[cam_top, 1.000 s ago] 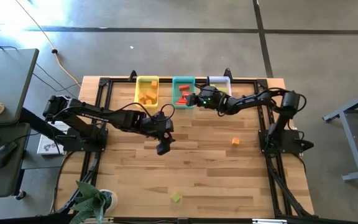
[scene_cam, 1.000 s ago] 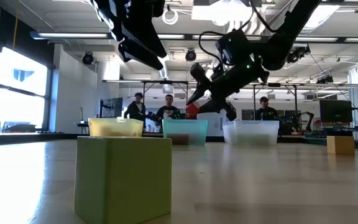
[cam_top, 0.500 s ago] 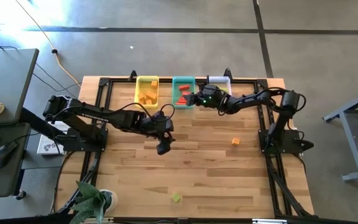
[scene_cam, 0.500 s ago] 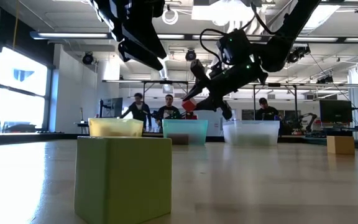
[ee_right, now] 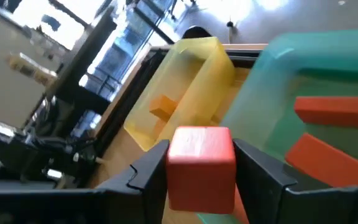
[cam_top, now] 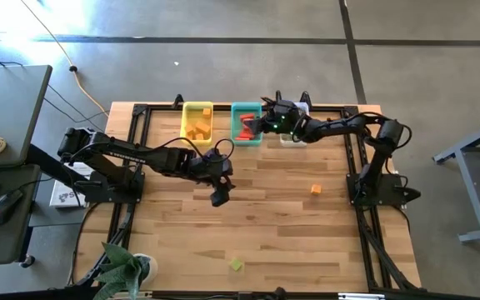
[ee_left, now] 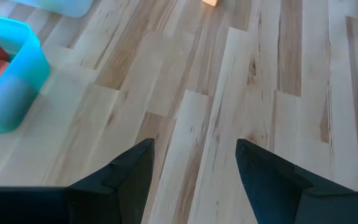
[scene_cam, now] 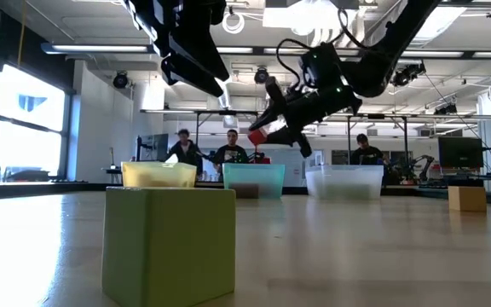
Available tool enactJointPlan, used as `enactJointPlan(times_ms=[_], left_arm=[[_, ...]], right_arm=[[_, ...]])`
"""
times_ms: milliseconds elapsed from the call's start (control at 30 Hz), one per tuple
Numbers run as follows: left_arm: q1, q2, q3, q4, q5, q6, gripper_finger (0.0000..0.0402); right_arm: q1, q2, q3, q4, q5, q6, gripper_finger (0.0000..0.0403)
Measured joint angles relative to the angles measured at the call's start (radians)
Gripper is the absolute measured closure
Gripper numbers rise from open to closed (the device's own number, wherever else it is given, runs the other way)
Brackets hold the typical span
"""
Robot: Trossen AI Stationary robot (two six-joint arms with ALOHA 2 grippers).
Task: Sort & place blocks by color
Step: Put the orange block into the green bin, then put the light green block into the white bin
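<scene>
My right gripper [ee_right: 201, 171] hangs above the teal bin [cam_top: 246, 122], shut on a red block [ee_right: 201, 165]; the same red block [scene_cam: 257, 136] shows in the low view above the teal bin [scene_cam: 253, 180]. Red blocks [ee_right: 337, 111] lie in the teal bin [ee_right: 316, 68]. Orange blocks [cam_top: 197, 129] lie in the yellow bin [cam_top: 197, 122]. An orange block [cam_top: 315, 189] rests on the table's right part. A light green block [cam_top: 236, 264] sits near the near edge. My left gripper [ee_left: 191, 168] is open, hovering over bare table at mid-table [cam_top: 217, 198]. My right gripper pinches the red block [ee_right: 201, 163] between its two fingers, one on each opposite side face. The fingers [scene_cam: 273, 94] come slanting down from the table's right. The block is lifted clear, above the teal bin.
A clear bin [cam_top: 293, 112] stands right of the teal one, under the right arm. Black frame rails [cam_top: 140, 150] run along the table's sides. A plant [cam_top: 123, 271] stands at the near left corner. People [scene_cam: 231, 153] stand in the room beyond.
My right gripper has risen and moved toward the far edge over the teal bin, carrying the red block upward with it. The left arm has kept still.
</scene>
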Motion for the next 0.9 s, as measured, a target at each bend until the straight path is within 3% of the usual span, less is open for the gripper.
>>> enactJointPlan(times_ms=[300, 700, 900], left_arm=[[0.000, 0.000, 0.000, 0.000, -0.010, -0.004, 0.0188], [-0.017, 0.000, 0.000, -0.017, 0.072, -0.012, 0.0188], [-0.066, 0.000, 0.000, -0.021, 0.105, 0.080, 0.0188]], right_arm=[[0.004, 0.000, 0.275, -0.542, 0.023, -0.267, 0.0219], [0.012, 0.000, 0.479, -0.857, 0.026, -0.353, 0.0219], [0.019, -0.007, 0.539, -0.962, 0.024, -0.315, 0.0219]])
